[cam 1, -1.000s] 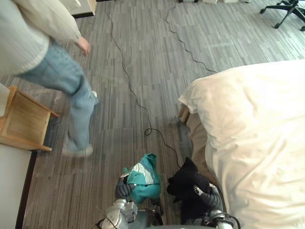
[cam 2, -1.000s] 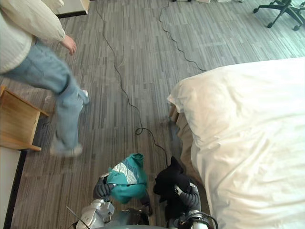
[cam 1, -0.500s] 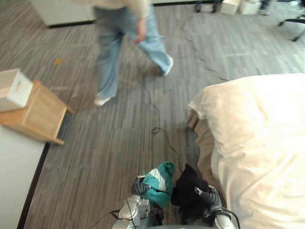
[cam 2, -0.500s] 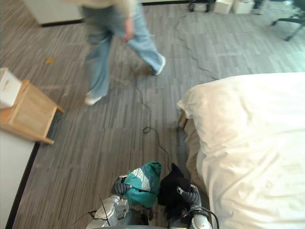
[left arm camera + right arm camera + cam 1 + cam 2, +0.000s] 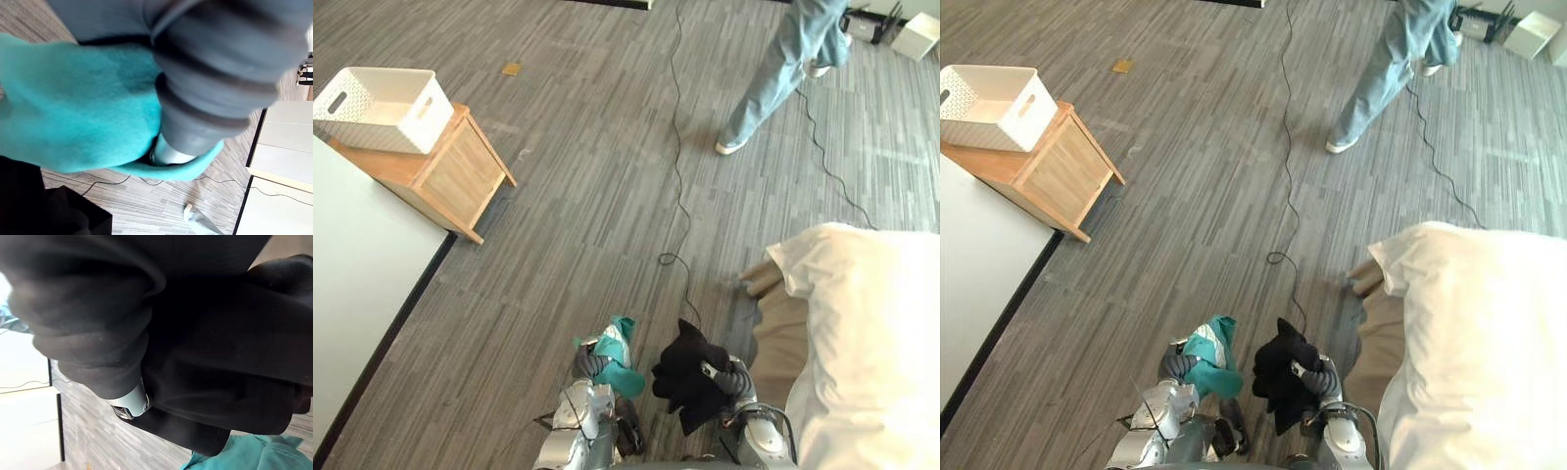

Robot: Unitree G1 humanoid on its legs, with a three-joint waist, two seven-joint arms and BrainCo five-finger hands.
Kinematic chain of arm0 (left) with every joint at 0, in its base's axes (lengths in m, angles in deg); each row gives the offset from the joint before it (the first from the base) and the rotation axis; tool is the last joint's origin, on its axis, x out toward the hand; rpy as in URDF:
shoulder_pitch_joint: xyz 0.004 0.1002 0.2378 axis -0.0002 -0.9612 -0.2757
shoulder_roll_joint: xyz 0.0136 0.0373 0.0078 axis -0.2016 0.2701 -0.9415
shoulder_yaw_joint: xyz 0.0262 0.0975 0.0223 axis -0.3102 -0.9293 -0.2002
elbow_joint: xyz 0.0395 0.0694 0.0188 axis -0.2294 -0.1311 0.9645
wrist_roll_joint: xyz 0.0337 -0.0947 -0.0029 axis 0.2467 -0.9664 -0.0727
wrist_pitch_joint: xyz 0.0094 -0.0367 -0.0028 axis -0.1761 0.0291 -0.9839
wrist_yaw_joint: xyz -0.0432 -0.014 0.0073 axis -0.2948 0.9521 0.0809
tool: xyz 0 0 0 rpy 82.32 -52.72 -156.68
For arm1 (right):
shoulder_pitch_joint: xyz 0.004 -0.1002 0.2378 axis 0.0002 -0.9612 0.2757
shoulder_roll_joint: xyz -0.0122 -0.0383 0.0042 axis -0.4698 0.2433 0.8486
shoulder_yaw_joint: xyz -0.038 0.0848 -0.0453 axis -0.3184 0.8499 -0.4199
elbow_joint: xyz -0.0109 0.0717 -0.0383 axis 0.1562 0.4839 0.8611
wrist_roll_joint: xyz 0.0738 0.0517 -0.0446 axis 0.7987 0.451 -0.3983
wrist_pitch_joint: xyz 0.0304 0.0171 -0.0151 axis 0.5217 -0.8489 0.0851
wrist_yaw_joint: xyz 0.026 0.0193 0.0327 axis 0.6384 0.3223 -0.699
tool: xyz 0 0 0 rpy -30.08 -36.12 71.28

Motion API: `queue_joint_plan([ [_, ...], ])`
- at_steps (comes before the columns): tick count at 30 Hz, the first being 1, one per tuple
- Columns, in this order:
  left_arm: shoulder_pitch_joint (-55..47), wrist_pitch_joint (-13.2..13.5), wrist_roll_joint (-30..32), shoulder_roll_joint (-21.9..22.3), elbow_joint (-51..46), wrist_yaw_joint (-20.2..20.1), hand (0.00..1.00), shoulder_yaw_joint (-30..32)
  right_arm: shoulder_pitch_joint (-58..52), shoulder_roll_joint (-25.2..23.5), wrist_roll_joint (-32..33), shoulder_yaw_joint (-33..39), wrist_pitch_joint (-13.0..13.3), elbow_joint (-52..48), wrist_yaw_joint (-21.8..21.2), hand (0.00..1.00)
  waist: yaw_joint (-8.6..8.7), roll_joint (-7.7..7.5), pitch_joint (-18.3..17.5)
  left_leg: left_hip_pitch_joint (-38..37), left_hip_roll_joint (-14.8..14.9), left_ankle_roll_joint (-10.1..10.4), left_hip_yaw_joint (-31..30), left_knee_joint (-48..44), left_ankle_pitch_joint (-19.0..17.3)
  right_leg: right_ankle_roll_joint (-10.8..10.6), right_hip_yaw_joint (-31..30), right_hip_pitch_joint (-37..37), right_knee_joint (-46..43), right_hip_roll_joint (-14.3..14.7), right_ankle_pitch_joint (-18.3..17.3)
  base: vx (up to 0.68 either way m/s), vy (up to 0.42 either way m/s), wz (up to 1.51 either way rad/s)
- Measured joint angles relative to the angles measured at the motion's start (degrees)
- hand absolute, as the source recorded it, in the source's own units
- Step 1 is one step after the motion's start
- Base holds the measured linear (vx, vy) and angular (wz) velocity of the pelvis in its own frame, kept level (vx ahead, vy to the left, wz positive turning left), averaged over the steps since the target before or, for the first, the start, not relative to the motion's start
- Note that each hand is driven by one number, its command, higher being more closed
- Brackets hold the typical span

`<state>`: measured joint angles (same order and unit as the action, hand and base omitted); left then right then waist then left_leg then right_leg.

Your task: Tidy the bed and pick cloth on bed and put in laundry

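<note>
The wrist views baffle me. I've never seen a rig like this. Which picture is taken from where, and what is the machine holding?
This is a humanoid robot that walks on two legs. The two wide pictures come from cameras on its head, looking down at the floor. The two close-ups come from a camera on each wrist, so near that cloth nearly covers them. The left robot hand carries a teal cloth, and the right robot hand carries a black cloth. The bed, under a white cover, is on the robot's right. Ahead on its left, a white basket sits on a wooden stand. A person's legs show farther off.
</note>
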<state>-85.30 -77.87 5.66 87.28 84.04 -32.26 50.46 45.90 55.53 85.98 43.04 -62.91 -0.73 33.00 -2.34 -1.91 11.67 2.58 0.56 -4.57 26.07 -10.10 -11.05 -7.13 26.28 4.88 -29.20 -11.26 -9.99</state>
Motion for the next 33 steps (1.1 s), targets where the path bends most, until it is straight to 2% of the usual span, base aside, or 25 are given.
queue_joint_plan([
  [1, -0.6, -0.1, 0.0, -0.8, -0.3, 0.1, 1.00, -0.1, -0.7, -0.6, -0.1, 0.0, 0.1, -0.2, 0.0, 1.00, 0.76, -2.27, -0.3, -3.6, -2.5, -0.2, -2.9, 3.0, -0.5, 4.6, -0.4, -7.1, -19.0, -5.7, 2.4, 0.36, 0.028, 0.61],
  [3, -1.0, -0.3, 0.1, -1.9, -0.3, 0.7, 1.00, -0.3, -1.9, -1.4, -0.1, 0.2, 0.0, 0.0, -0.1, 1.00, 2.47, -2.55, -0.3, -6.7, -2.8, 0.0, -5.7, 3.4, -1.7, 4.8, -3.8, -12.4, -29.5, -6.5, 0.2, 0.44, -0.060, 0.93],
  [5, -0.9, -0.4, 0.0, -2.1, -0.2, 1.4, 1.00, -0.3, -2.8, -1.4, -0.1, 0.1, 0.0, 0.0, -0.2, 1.00, 4.54, 0.39, 0.4, -10.5, 0.4, 0.7, -9.7, 3.4, -2.6, 4.4, -6.1, -20.1, -30.6, -3.4, -4.1, 0.47, -0.144, 1.15],
  [6, -0.7, -0.4, 0.0, -2.1, -0.2, 1.4, 1.00, -0.3, -2.8, -1.4, -0.1, 0.1, 0.0, 0.0, -0.3, 1.00, 4.95, 0.46, 0.4, -11.3, 1.4, 0.7, -10.5, 3.3, -2.5, 4.6, -5.9, -22.0, -28.9, -3.1, -4.8, 0.45, -0.172, 1.01],
  [7, -0.5, -0.3, 0.0, -2.1, -0.2, 1.7, 1.00, -1.0, -2.5, -1.4, -0.1, -0.1, 0.0, -0.3, -0.4, 1.00, 5.49, 2.35, 1.2, -12.9, 3.3, 0.9, -11.5, 3.2, -2.5, 5.1, -5.1, -27.1, -22.2, -2.8, -4.9, 0.37, -0.159, 0.70],
  [8, -0.5, -0.2, 0.0, -2.1, -0.2, 2.0, 1.00, -1.6, -2.4, -1.4, -0.1, -0.2, 0.0, -0.3, -0.4, 1.00, 5.78, 2.49, 1.2, -13.7, 4.1, 1.8, -11.7, 3.2, -2.6, 5.2, -5.1, -28.7, -18.3, -2.7, -4.6, 0.49, -0.241, 0.76],
  [9, -0.5, -0.1, 0.0, -2.1, -0.1, 2.3, 1.00, -2.6, -2.1, -1.1, -0.1, -0.6, 0.0, -0.4, -0.5, 1.00, 6.18, 3.76, 1.4, -15.3, 6.1, 4.3, -11.9, 3.1, -3.3, 5.2, -6.1, -30.8, -7.4, -1.5, -2.3, 0.53, -0.313, 0.53],
  [10, -0.5, -0.1, 0.0, -2.0, 0.0, 2.3, 1.00, -3.0, -2.0, -1.0, -0.2, -0.8, 0.0, -0.7, -0.5, 1.00, 6.41, 3.86, 1.3, -16.2, 7.0, 6.1, -11.9, 3.1, -3.9, 5.1, -6.7, -31.3, -0.8, -0.5, 0.4, 0.69, -0.438, 0.74],
  [11, -0.5, 0.0, 0.1, -2.0, 0.3, 2.3, 1.00, -3.4, -2.8, -1.0, -0.2, -1.8, 0.0, -2.4, -0.6, 1.00, 6.51, 3.54, 1.0, -18.8, 8.7, 10.5, -11.9, 2.9, -5.8, 7.0, -9.4, -30.6, 16.6, 0.9, 13.5, 0.63, -0.420, 0.60],
  [12, -0.5, 0.0, 0.1, -2.0, 0.5, 2.4, 1.00, -3.4, -3.4, -0.9, -0.3, -2.2, 0.0, -2.7, -0.6, 1.00, 6.64, 2.95, 0.7, -19.8, 9.6, 12.0, -11.9, 2.7, -6.6, 8.6, -10.4, -29.3, 19.5, 1.3, 21.3, 0.67, -0.443, 0.32],
  [13, 1.4, -0.2, 0.1, -0.6, 3.3, 2.6, 1.00, -2.9, -1.3, 0.0, -0.4, -2.5, -0.5, -2.2, -0.6, 1.00, 5.79, 6.63, 1.0, -20.1, 13.6, 15.4, -10.9, 1.7, -5.7, 9.8, -9.4, -29.1, 18.0, 4.9, 23.9, 0.51, -0.321, 0.06],
  [14, 2.3, -0.2, 0.2, -0.4, 3.8, 2.5, 1.00, -3.0, -0.5, -0.2, -0.7, -2.0, -0.7, -2.6, -0.6, 1.00, 5.98, 6.69, 1.4, -19.5, 14.2, 16.9, -10.9, 1.4, -4.0, 9.3, -9.3, -30.1, 14.9, 4.6, 21.2, 0.54, -0.366, 0.06],
  [16, 4.2, 0.2, 0.1, 0.9, 4.5, 2.3, 1.00, -2.7, 0.0, 0.4, -1.7, -1.2, -1.0, -2.8, -0.7, 1.00, 6.56, 6.46, 1.6, -22.9, 14.2, 16.0, -11.9, 2.9, 5.1, 9.6, -9.1, -32.3, 0.2, 3.1, 9.8, 0.54, -0.410, 0.32],
  [17, 4.1, 0.3, 0.1, 1.2, 4.5, 2.2, 1.00, -2.5, -0.2, 0.7, -2.0, -1.4, -1.0, -2.8, -0.8, 1.00, 6.63, 6.29, 1.4, -22.9, 14.6, 15.8, -12.0, 1.2, 6.8, 9.6, -9.0, -31.8, -1.2, 3.2, 7.9, 0.64, -0.478, 0.03],
  [18, 3.7, 0.7, -0.7, 1.6, 4.7, 2.2, 1.00, -1.8, 0.0, 1.2, -2.3, -1.9, -1.0, -2.8, -1.4, 1.00, 6.21, 6.20, 1.4, -20.7, 15.8, 13.1, -12.8, -6.3, 10.2, 10.0, -9.1, -30.0, -1.5, 4.3, 5.0, 0.52, -0.387, -0.25],
  [19, 3.0, 0.7, -3.2, 1.7, 5.1, 2.2, 1.00, -1.4, 0.0, 1.6, -2.4, -2.8, -1.0, -2.6, -1.9, 1.00, 5.92, 6.72, 1.8, -15.5, 18.7, 8.9, -13.9, -17.4, 16.9, 9.9, -9.1, -26.1, 2.0, 6.6, 3.7, 0.51, -0.323, -0.29],
  [20, 2.3, 0.7, -5.5, 1.8, 5.3, 2.0, 1.00, -0.8, -0.4, 1.8, -2.4, -3.6, -1.0, -2.5, -2.0, 1.00, 5.93, 6.99, 2.5, -10.7, 21.5, 6.1, -15.2, -27.7, 20.3, 10.0, -8.4, -21.9, 6.3, 8.7, 3.7, 0.39, -0.201, -0.23],
  [21, 1.8, 0.7, -6.5, 2.0, 5.2, 1.9, 1.00, -0.6, -0.6, 2.2, -2.4, -4.1, -1.1, -2.5, -2.1, 1.00, 5.47, 7.90, 2.4, -7.9, 22.7, 6.6, -15.7, -35.2, 18.2, 11.4, -8.3, -19.4, 8.7, 10.0, 3.6, 0.48, -0.229, -0.22],
  [22, 0.7, 0.8, -8.2, 2.4, 5.1, 1.4, 1.00, -0.5, -1.1, 2.9, -2.4, -4.3, -1.1, -2.5, -2.2, 1.00, 4.22, 7.47, 3.2, -2.4, 23.5, 6.8, -16.4, -46.8, 12.2, 12.9, -8.6, -14.1, 12.5, 11.8, 3.8, 0.45, -0.205, -0.21],
  [23, -0.5, 0.8, -9.3, 2.4, 4.7, 1.0, 1.00, -0.5, -1.2, 3.3, -2.4, -4.6, -1.1, -2.5, -2.3, 1.00, 3.52, 6.78, 3.5, 2.4, 22.4, 6.2, -15.9, -51.9, 8.0, 13.4, -8.8, -10.1, 15.5, 12.7, 3.3, 0.52, -0.226, -0.18],
  [25, -1.5, 0.8, -10.8, 3.0, 4.1, 0.9, 1.00, -0.5, -1.2, 4.0, -2.4, -4.6, -1.1, -2.5, -2.3, 1.00, 1.79, 6.08, 3.9, 10.5, 18.7, 7.2, -13.7, -51.2, 2.0, 13.3, -9.3, -5.3, 20.1, 13.4, 2.7, 0.48, -0.147, -0.05],
  [27, -2.3, 0.8, -11.2, 3.0, 3.2, 0.9, 1.00, -0.7, -1.0, 4.5, -2.4, -4.9, -1.3, -2.5, -2.3, 1.00, 0.69, 5.83, 4.1, 15.9, 14.7, 7.3, -11.2, -44.7, -1.6, 12.7, -8.6, -2.0, 22.7, 13.3, 1.8, 0.47, -0.085, 0.18],
  [30, -3.8, 0.8, -11.0, 3.0, 1.3, 0.8, 1.00, -0.7, -1.0, 5.1, -2.4, -5.1, -1.5, -2.6, -2.2, 1.00, -0.43, 5.08, 4.1, 18.7, 9.5, 7.3, -3.4, -28.8, -2.5, 10.2, -4.8, 4.7, 26.6, 13.1, -0.1, 0.49, -0.067, 0.60],
  [31, -3.9, 0.7, -11.0, 3.0, 1.0, 0.8, 1.00, -0.7, -0.4, 5.5, -2.4, -5.0, -1.5, -2.6, -2.0, 1.00, -1.15, 5.00, 3.6, 18.6, 7.5, 6.7, 1.8, -22.0, -2.2, 8.1, -2.9, 7.1, 27.5, 13.0, -1.4, 0.67, -0.073, 0.61],
  [33, -5.3, 0.7, -10.6, 3.5, 0.0, 0.9, 1.00, 0.3, 0.5, 6.1, -2.5, -5.0, -1.5, -2.1, -1.7, 1.00, -2.75, 5.16, 2.1, 17.3, 5.3, -0.6, 6.4, -13.7, 1.6, 4.3, -2.9, 9.3, 25.9, 13.6, -4.3, 0.59, -0.036, 0.32],
])
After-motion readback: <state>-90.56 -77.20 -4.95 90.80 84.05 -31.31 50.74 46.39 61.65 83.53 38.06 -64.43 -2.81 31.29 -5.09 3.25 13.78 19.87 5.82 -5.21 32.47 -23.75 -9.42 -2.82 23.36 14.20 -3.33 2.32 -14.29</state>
